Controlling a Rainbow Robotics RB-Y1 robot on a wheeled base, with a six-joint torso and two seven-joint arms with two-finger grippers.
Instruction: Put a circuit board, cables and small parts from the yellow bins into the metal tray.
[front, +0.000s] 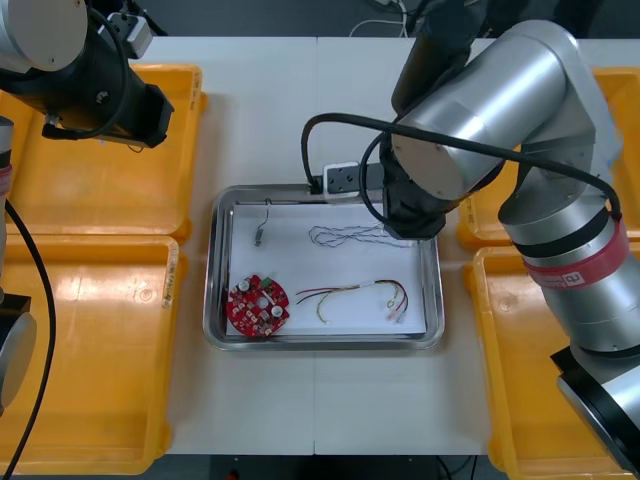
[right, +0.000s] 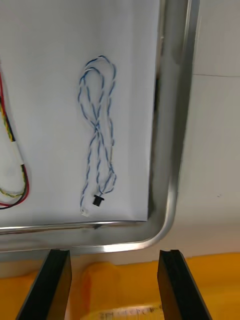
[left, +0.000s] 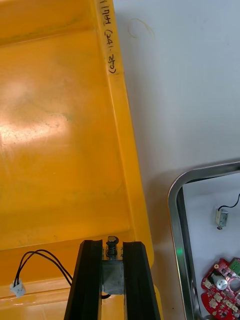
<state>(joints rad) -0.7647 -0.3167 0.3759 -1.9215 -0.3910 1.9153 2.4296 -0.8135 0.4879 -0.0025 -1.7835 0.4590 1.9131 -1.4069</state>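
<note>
Left gripper (left: 112, 247) clenched on a metal part (left: 114, 277), probably light, rigid, best held by its body, black cable (left: 45, 256) limp alongside; right gripper (right: 113, 257) released above tray (right: 170, 200).

1. We see the yellow bins (front: 100, 180) in one plain, even yellow; in the wrist views they read as orange.
2. The metal tray (front: 212, 290) has a shiny silver rim and a white inside.
3. The circuit board (front: 259, 306) is red, dotted with small white and silver spots.
4. We note a blue and white twisted cable (right: 98, 131) with one black end and one white end, and a red and yellow cable (front: 352, 292) with a white sleeve.
5. The fingers (left: 90, 280) of the left gripper (left: 113, 245) and those of the right gripper (right: 114, 255) are black.
6. The small metal part (left: 113, 276) between the left fingers is dull grey, and the black cable (left: 50, 255) has a white plug.
7. The tabletop (front: 330, 400) is pale off-white.
8. The right arm (front: 540, 90) is silver with a red band.
</note>
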